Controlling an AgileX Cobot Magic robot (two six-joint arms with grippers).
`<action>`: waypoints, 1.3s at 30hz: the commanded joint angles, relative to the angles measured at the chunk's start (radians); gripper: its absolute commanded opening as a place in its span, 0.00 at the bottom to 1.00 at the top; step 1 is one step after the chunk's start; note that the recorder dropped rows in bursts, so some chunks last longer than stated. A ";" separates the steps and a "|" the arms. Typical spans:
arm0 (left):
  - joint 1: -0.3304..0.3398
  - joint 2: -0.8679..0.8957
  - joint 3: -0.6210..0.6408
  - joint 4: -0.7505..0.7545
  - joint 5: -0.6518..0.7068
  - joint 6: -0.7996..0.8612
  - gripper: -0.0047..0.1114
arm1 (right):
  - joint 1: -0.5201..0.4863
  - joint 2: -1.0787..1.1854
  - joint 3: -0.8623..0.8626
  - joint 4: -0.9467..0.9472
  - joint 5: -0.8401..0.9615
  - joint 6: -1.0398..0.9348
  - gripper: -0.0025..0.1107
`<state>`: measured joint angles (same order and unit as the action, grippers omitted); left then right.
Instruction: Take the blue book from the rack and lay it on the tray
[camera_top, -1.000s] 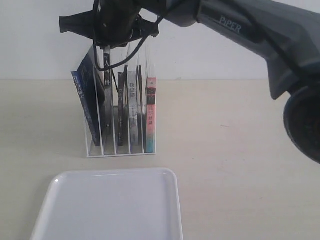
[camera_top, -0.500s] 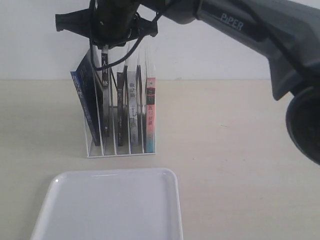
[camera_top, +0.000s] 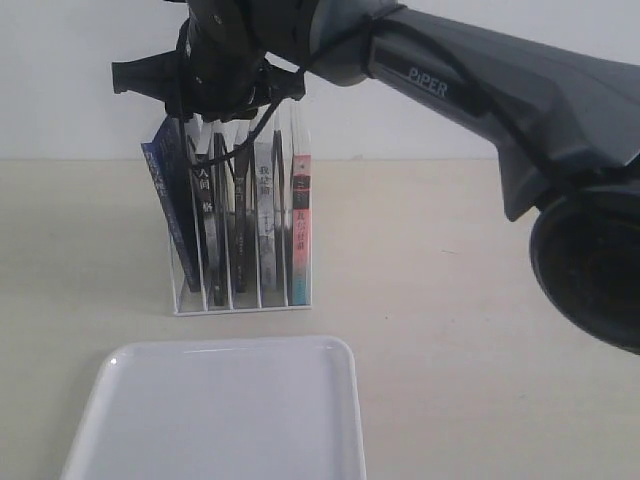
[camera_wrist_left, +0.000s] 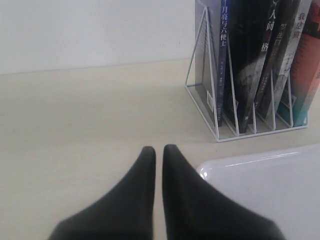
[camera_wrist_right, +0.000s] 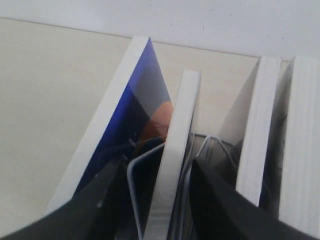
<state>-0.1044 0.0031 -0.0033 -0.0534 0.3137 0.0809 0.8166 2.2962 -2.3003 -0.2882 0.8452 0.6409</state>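
**Grippers: 2**
- right gripper (camera_wrist_right: 157, 170): jaws stand wide apart, lowered over the top of the rack (camera_top: 240, 309). They straddle the upper edge of one book and a wire divider, clamped on neither. It is carried by the right arm (camera_top: 480, 90), which reaches across the scene.
- left gripper (camera_wrist_left: 159, 150): fingertips drawn together to a thin slit, with nothing between them, low over the table (camera_top: 450, 300).

**Books: 5, all standing in the rack**
- blue book (camera_top: 165, 200), 1: in the end slot, just outside one finger of the right gripper. It leans away from that finger and from the other books. The orange crescent on its cover shows in the right wrist view.
- black-spined book (camera_top: 207, 230), 1: next to the blue one. Its page edge lies between the right gripper's jaws.
- dark-spined book (camera_top: 240, 220), 1: just beyond the other finger.
- grey-spined book (camera_top: 265, 215), 1: further from the gripper.
- pink-spined book (camera_top: 301, 225), 1: in the end slot farthest from the gripper.

**Rack: 1**
- White wire with triangular dividers, directly under the right gripper and ahead of the left gripper's tips. The number of dividers cannot be told.

**Tray: 1**
- tray (camera_top: 220, 420): white, holds nothing. It is below and well apart from the right gripper, with one rounded corner close beside the left gripper's fingers.
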 joint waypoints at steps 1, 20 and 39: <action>0.004 -0.003 0.003 0.000 0.001 -0.007 0.08 | 0.001 -0.014 -0.005 -0.014 -0.011 -0.020 0.40; 0.004 -0.003 0.003 0.000 0.001 -0.007 0.08 | 0.101 -0.072 -0.005 -0.058 -0.094 -0.067 0.40; 0.004 -0.003 0.003 0.002 0.001 -0.007 0.08 | 0.088 0.046 -0.005 -0.178 -0.164 0.119 0.40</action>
<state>-0.1044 0.0031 -0.0033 -0.0520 0.3137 0.0809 0.9097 2.3366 -2.3003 -0.4463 0.6994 0.7441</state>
